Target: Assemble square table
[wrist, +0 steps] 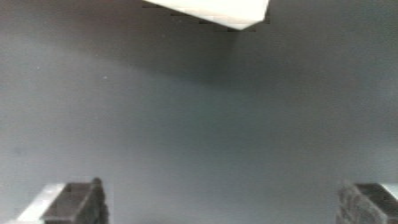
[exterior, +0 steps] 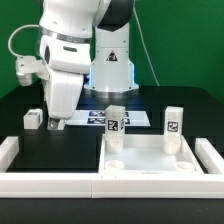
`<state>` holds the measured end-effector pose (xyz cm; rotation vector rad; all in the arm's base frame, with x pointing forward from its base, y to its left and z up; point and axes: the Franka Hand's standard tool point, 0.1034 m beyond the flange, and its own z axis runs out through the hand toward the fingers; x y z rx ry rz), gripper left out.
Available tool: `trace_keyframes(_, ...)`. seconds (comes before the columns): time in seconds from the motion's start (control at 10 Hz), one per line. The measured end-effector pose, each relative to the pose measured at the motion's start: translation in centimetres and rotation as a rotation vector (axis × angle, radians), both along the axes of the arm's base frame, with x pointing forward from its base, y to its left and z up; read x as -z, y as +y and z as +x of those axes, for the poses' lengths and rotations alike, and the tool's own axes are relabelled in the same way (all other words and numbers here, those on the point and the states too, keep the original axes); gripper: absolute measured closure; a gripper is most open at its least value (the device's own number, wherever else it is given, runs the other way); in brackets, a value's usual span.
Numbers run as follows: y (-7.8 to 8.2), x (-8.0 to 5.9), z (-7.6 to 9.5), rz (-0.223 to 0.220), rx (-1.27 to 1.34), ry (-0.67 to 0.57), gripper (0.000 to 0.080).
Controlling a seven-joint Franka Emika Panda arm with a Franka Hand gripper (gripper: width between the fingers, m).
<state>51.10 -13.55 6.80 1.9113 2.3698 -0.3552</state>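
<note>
- We see the tabletop (exterior: 150, 150) lying on the black counter (exterior: 60, 150), toward the exterior view's right, inside the white rail (exterior: 50, 185).
- Two legs stand up at its far corners: one leg (exterior: 115, 120) at one corner and a second leg (exterior: 174, 122) at the other. We think they are already fitted in, but we cannot tell how tight.
- A third leg (exterior: 33, 118) sits loose on the counter, well away at the exterior view's left.
- A fourth leg is mostly hidden behind the pincer. The wrist view shows a white corner (wrist: 214, 10) at its edge, and we cannot tell what it is.
- The pincer (exterior: 55, 123) hangs low over the counter, near the third leg but apart from it. Its fingers (wrist: 71, 203) are spread wide, with only bare counter between them.
- So we guess about half is done: two legs on, two left to put in the near corners.
- Our count: one tabletop, four legs in sight, one pincer, one marker board (exterior: 95, 118).
</note>
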Motion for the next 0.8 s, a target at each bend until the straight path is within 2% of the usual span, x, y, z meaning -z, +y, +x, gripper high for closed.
trace_keyframes(0.2,0.1,0.1,0.0,-0.004,0.122,-0.036,0.0150)
trace_keyframes(0.3,-0.1,0.3,-0.3,0.008,0.257,-0.118,0.0150)
trace_keyframes(0.5,-2.0,0.6,-4.1,-0.003,0.578,-0.187,0.0150)
trace_keyframes(0.7,-3.1,0.6,-5.3,-0.016,0.792,-0.226,0.0150)
trace_keyframes(0.8,-2.7,0.6,-5.2,-0.011,0.849,-0.233,0.0150)
